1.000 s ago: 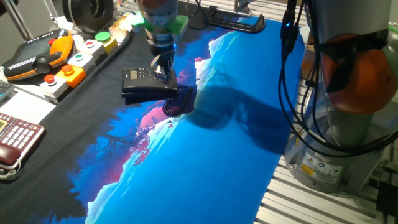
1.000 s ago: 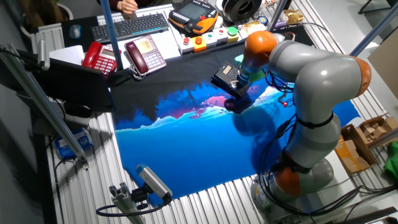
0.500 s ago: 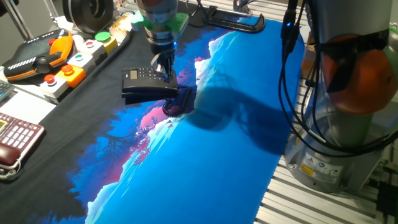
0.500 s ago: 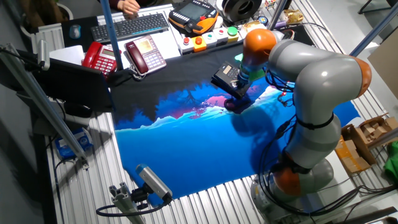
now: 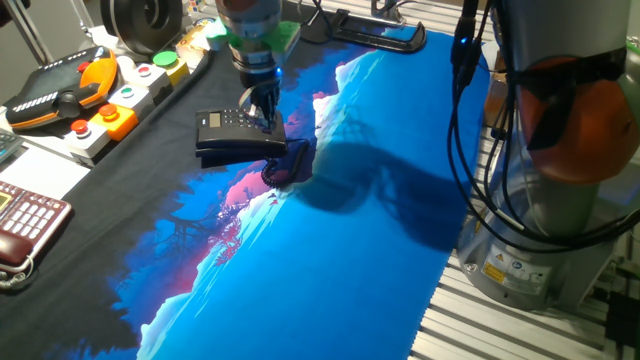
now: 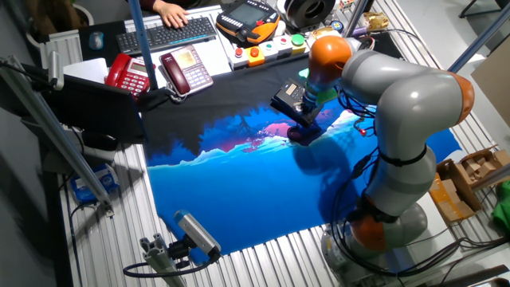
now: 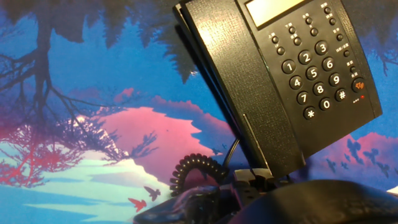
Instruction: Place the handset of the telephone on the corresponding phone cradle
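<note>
The black telephone [image 5: 226, 124] lies on the dark end of the mat, keypad up. The handset [image 5: 240, 150] is a long black bar lying along the base's near side. In the hand view the handset [image 7: 227, 81] lies in the cradle strip beside the keypad [image 7: 314, 68]. The coiled cord [image 7: 193, 169] bunches below it, and shows on the mat [image 5: 287, 163]. My gripper [image 5: 262, 108] hangs just above the phone's right end, fingers closed and holding nothing. The other fixed view shows the gripper [image 6: 306, 102] over the phone [image 6: 287, 99].
An orange-and-black controller [image 5: 60, 85] and a button box [image 5: 118, 108] lie at the back left. A dark red and cream keypad phone [image 5: 25, 225] lies at the left edge. The blue mat [image 5: 350, 260] stretches forward. The arm's base [image 5: 560, 150] stands right.
My gripper has stayed above the phone. The phone, handset and cord have not moved.
</note>
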